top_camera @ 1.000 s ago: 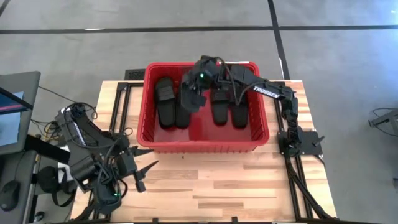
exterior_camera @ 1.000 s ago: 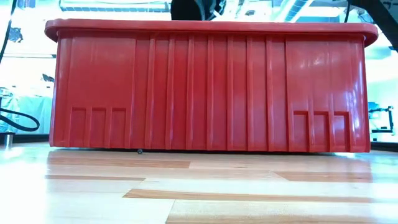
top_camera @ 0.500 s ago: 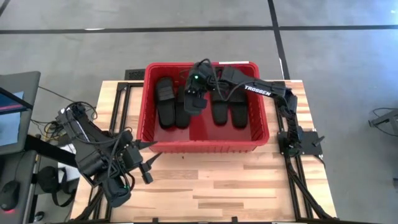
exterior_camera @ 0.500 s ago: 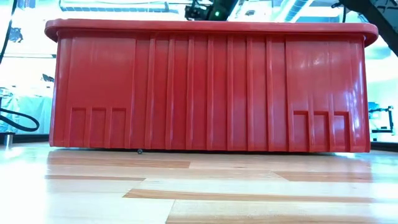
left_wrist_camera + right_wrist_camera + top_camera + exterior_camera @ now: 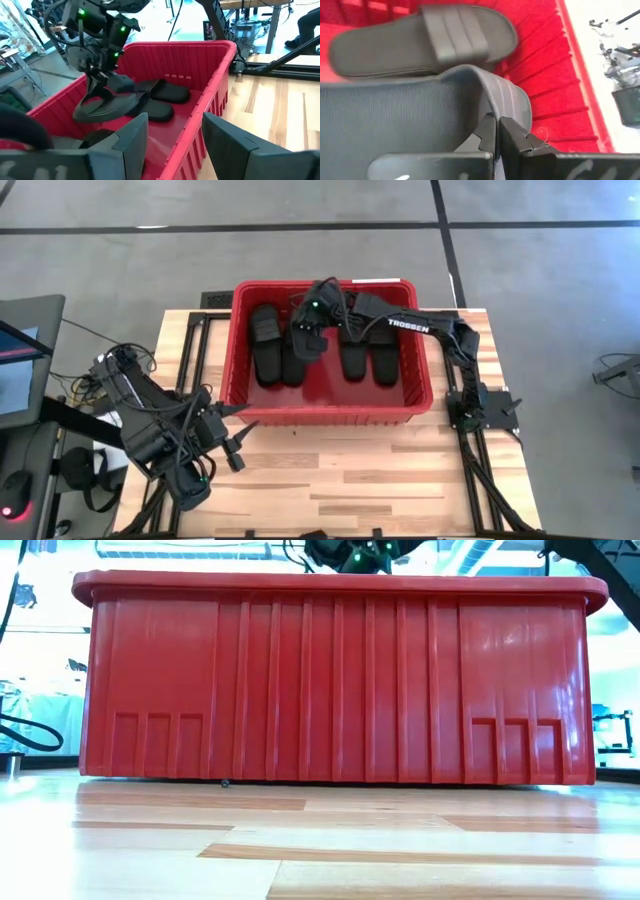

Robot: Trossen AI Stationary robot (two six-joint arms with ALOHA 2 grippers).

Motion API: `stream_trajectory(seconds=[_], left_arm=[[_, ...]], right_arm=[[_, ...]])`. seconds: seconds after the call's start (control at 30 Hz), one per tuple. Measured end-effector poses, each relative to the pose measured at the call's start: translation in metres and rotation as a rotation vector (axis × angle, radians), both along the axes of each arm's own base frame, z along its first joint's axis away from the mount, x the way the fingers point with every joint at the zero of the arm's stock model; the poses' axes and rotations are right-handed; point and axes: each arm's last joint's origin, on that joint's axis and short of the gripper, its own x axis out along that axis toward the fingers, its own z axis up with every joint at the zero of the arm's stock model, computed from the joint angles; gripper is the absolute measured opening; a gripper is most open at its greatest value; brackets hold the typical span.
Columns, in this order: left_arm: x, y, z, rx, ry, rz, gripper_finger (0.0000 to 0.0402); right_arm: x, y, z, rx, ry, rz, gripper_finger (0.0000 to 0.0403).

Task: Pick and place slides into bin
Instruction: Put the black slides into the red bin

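A matte black open-toed slide sandal (image 5: 107, 102) hangs in the air inside the large rectangular red plastic crate (image 5: 238, 345), pinched by the right gripper (image 5: 308, 340), whose two dark fingers (image 5: 492, 132) are pressed together on the sandal's edge. In the left wrist view it tilts, one end drooping toward the crate floor, above the other sandals already lying there. From above, the held sandal sits over the left-centre of the crate, overlapping a black slide (image 5: 292, 360) flat on the bottom. Just beside that one, nearer the crate's left wall, lies another black slide (image 5: 265, 340). Toward the right half rest two more slides side by side, one (image 5: 354, 355) next to the other (image 5: 384, 360), both lengthwise across the crate. The right wrist view shows the broad strap of a lying sandal (image 5: 445, 35) with its moulded stripes, close under the held one.

The right arm (image 5: 425, 330) reaches in over the crate's far right corner from its base at the table's right edge. From table height only the crate's ribbed front wall (image 5: 330, 680) shows, with the right arm's wrist just peeking over the rim.

The left gripper (image 5: 235, 435) waits outside the crate, high over the pale wooden slatted tabletop (image 5: 380, 470) near the crate's front left corner, its fingers (image 5: 132, 137) spread apart and holding nothing.
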Motion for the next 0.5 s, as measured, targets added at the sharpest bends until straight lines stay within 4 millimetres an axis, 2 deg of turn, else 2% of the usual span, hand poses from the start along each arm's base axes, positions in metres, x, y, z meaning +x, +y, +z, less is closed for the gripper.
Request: stream_trajectory(seconds=[0.33, 0.4, 0.5], left_arm=[[0.004, 0.006, 0.000, 0.015, -0.001, 0.031, 0.0176], [0.005, 0.007, 0.000, 0.016, -0.001, 0.037, 0.0176], [0.007, 0.009, 0.000, 0.017, 0.000, 0.045, 0.0176]], right_arm=[[-0.004, -0.019, -0.014, 0.026, -0.017, -0.002, 0.0000], [0.001, -0.023, -0.017, 0.017, -0.045, -0.002, 0.0000], [0.004, -0.026, -0.031, 0.047, -0.011, 0.008, 0.0000]])
